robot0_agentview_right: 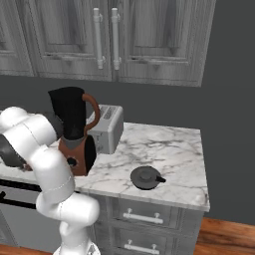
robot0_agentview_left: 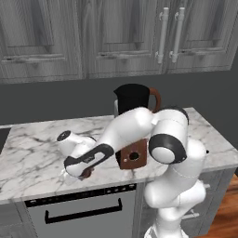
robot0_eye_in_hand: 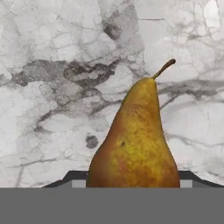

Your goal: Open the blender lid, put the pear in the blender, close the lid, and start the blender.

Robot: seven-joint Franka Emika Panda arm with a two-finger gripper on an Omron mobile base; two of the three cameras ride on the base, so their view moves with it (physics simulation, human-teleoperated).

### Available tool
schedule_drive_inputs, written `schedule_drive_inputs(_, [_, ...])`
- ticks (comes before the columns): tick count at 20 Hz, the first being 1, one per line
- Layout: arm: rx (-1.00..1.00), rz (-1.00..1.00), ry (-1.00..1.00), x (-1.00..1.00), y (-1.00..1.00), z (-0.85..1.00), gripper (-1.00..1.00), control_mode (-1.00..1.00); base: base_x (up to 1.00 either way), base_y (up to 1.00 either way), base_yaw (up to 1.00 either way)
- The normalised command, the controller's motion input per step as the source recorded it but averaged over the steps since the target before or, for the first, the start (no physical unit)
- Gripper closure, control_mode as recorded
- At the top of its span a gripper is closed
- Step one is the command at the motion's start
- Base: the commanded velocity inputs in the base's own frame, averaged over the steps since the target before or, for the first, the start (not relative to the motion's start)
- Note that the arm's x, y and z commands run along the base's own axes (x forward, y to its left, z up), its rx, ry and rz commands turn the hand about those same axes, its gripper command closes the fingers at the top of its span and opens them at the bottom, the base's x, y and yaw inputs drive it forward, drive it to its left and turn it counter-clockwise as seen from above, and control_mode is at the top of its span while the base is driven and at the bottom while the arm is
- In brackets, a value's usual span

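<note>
arm bent low leftward, claw (robot0_agentview_left: 83,173) pointing down, jaws narrowed.

My forearm covers most of the blender (robot0_agentview_left: 132,100) base in the left base view. The pear's (robot0_eye_in_hand: 135,140) bottom is cut off at 6 o'clock in my hand view, my fingertips barely showing beside it. Whether they touch it, I cannot tell.

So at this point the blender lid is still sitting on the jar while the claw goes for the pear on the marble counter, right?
Not quite. The blender lid is already off: the right base view shows it lying flat on the marble counter, to the right of the blender, whose jar is open at the top. The rest holds: the claw is down at the pear on the counter.
</note>
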Motion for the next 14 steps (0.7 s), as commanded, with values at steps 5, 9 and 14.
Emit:
schedule_drive_inputs(5, [0.01,-0.01,-0.27,-0.74,0.0,0.56,1.0,-1.0,0.0,0.0,0.0])
schedule_drive_inputs(9, [0.0,-0.03,-0.46,-0.76,-0.04,0.82,1.0,-1.0,0.0,0.0,0.0])
schedule_drive_inputs(14, [0.0,-0.11,-0.4,-0.5,-0.26,0.93,1.0,-1.0,0.0,0.0,0.0])
